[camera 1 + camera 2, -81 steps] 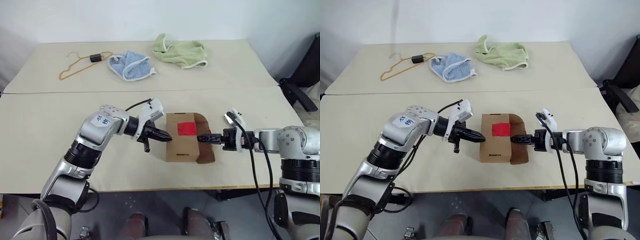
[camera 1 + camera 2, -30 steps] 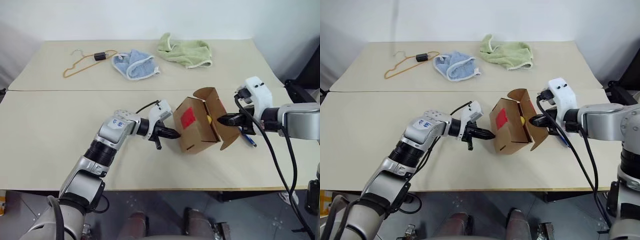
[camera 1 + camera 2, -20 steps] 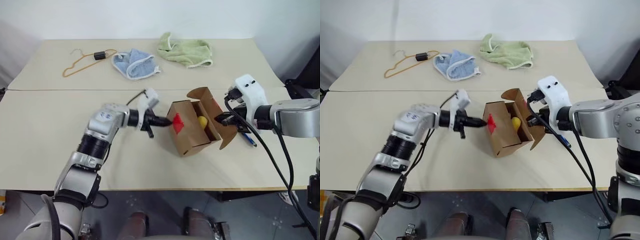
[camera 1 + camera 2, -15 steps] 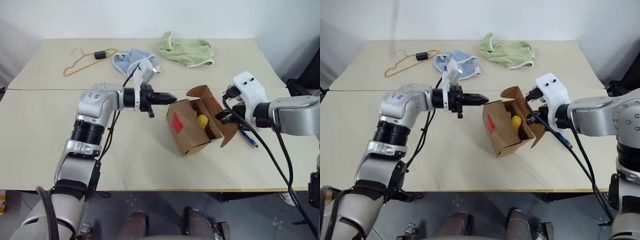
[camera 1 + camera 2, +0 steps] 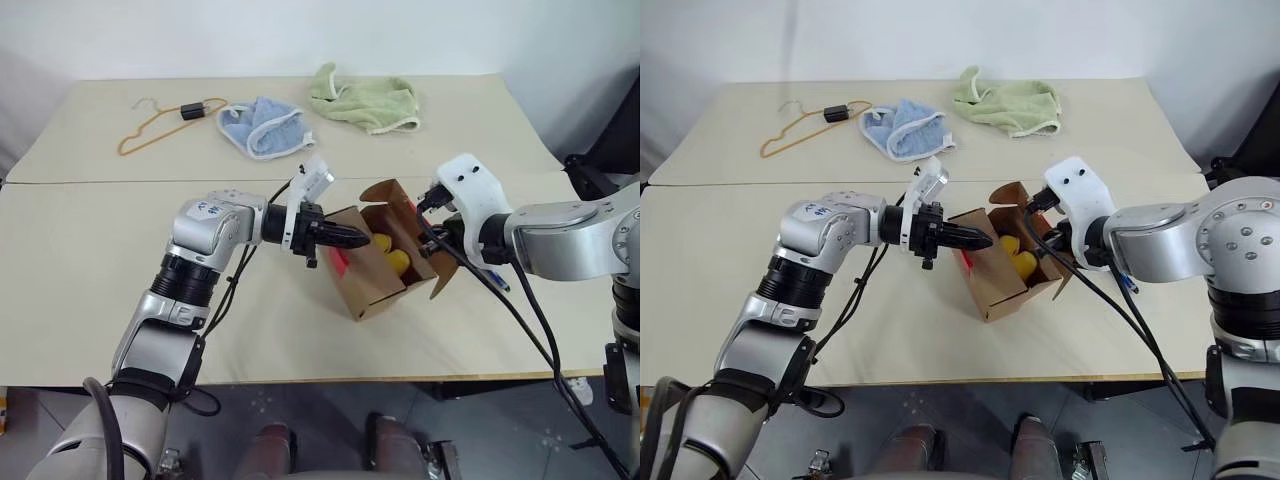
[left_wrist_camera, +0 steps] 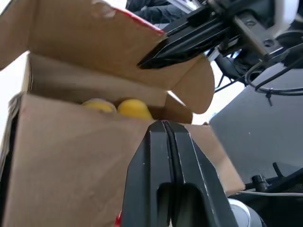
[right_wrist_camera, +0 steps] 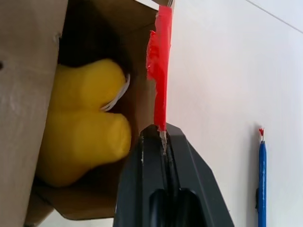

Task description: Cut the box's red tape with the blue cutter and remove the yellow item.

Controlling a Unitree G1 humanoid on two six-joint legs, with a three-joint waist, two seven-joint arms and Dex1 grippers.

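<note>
Box (image 5: 372, 285): we saw it tilted, lid open, duck (image 5: 390, 256) inside.
Left gripper (image 5: 358, 240): fingers pressed together, empty.
Right gripper (image 7: 163, 137): we saw it pinching the lid by its tape (image 7: 160, 78).
Cutter (image 7: 261, 182): on table.

**Two beige tables, mostly bare**

I see two pale beige tables (image 5: 90, 290) pushed together, with a seam running across between them. On the far table an orange wire hanger (image 5: 160, 128) with a small black clip lies toward the left. Beside it, nearer the middle, sits a crumpled light blue cloth (image 5: 262, 127), and to its right a bunched green cloth (image 5: 365, 100). On the near table the brown box (image 5: 372, 280) stands open and tilted. The blue cutter (image 7: 261, 182) lies flat just right of the box.
</note>
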